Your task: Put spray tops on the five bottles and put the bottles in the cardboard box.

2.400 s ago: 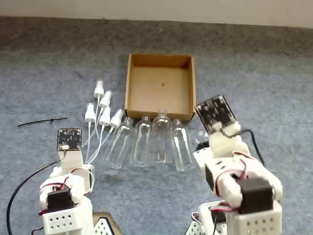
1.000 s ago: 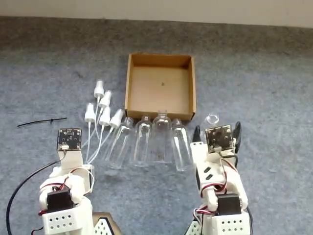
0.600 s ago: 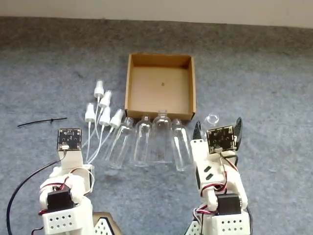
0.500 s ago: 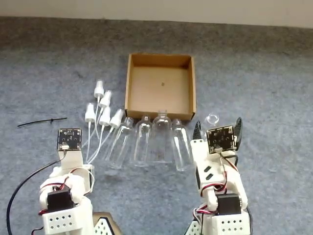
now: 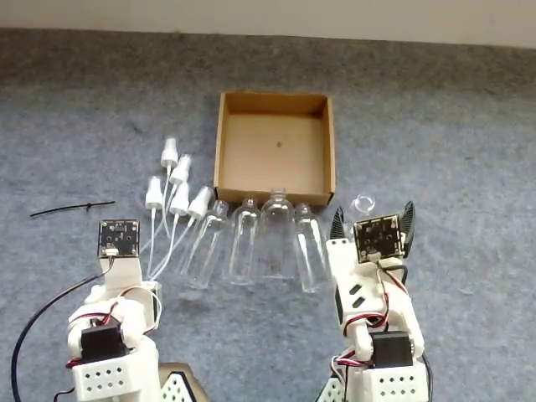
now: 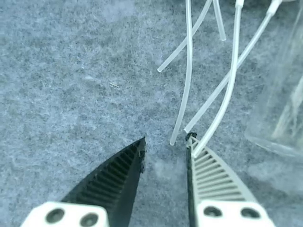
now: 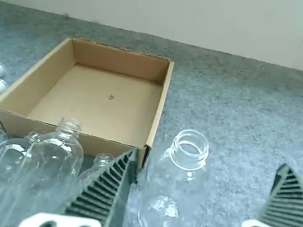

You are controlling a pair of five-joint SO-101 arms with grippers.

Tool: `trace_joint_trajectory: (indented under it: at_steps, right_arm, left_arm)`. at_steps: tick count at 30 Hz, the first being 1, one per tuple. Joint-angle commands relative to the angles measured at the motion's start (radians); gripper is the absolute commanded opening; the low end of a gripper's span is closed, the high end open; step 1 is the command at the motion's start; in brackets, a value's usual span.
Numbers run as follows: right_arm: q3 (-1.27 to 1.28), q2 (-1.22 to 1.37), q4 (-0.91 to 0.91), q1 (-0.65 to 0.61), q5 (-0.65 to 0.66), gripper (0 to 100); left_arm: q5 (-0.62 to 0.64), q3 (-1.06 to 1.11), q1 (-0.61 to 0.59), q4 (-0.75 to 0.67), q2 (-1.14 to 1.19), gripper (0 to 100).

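The bottle [image 7: 182,184] stood upright at the box's [image 7: 160,101] five o'clock corner, between the wide-apart jaws of the right claw [image 7: 208,163]. It looked light, slick and tippy, best taken across the body below the shoulder. The left claw [image 6: 165,138] hung parted over spray tubes [image 6: 227,94].

The cardboard box [image 5: 272,167] is matt brown card with raw cut edges. Along its near wall, the bottles [image 5: 276,236] are clear, glossy plastic. Beside the box, the spray tops [image 5: 180,170] are smooth white plastic with translucent tubes [image 6: 189,71]. The carpet [image 5: 452,126] under the box is rough grey fibre. The left gripper [image 6: 165,140] has ribbed matt plastic fingers [image 6: 113,182], one black, one white.
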Motion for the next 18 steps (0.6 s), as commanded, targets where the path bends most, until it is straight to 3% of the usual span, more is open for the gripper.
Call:
trace_joint_trajectory:
  at_steps: [1,11,15,18]
  right_arm:
    - [0.079,-0.008,0.025,0.008,-0.008,38.6]
    - [0.079,-0.008,0.027,0.008,-0.008,38.2]
    - [0.079,-0.010,0.024,0.008,-0.006,28.3]
    - [0.079,-0.010,0.024,0.008,-0.006,26.2]
  left_arm:
    - [0.003,0.019,-0.015,0.002,-0.015,14]
    - [0.003,0.019,-0.015,0.002,-0.015,14]
    - [0.003,0.019,-0.015,0.002,-0.015,14]
    - [0.003,0.019,-0.015,0.002,-0.015,14]
